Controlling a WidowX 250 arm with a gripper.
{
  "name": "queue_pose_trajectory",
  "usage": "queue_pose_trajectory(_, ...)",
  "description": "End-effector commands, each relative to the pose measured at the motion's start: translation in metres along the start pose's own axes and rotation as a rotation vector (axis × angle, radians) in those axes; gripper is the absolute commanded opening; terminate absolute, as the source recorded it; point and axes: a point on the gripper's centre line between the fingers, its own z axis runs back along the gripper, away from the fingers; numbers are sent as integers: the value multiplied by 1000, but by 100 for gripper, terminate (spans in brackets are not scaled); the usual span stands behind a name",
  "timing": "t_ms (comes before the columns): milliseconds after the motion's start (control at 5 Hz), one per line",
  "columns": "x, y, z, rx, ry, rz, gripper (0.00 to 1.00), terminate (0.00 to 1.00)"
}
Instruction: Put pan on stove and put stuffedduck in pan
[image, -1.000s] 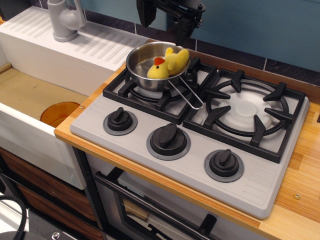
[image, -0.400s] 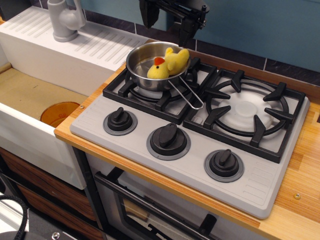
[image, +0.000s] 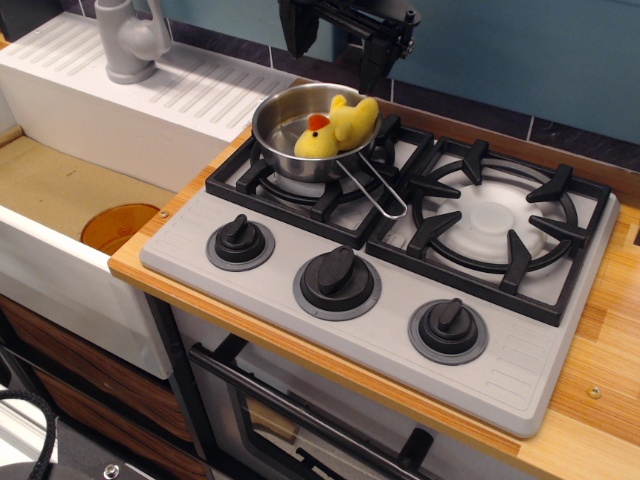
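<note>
A yellow stuffedduck (image: 337, 127) lies inside the steel pan (image: 290, 133), upper centre of the frame, on the stove (image: 380, 300)'s left burner, so both placements look done. Above, at the top edge, the gripper (image: 335, 45) hangs spread and empty.

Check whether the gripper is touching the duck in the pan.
Apart. The only view shows the open gripper raised above the pan, with blue wall visible between its fingertips and the duck, which lies in the pan unheld.
</note>
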Motion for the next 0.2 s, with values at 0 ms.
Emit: queue_pose_trajectory(0,13,-1,15,72,-42,31,100,100)
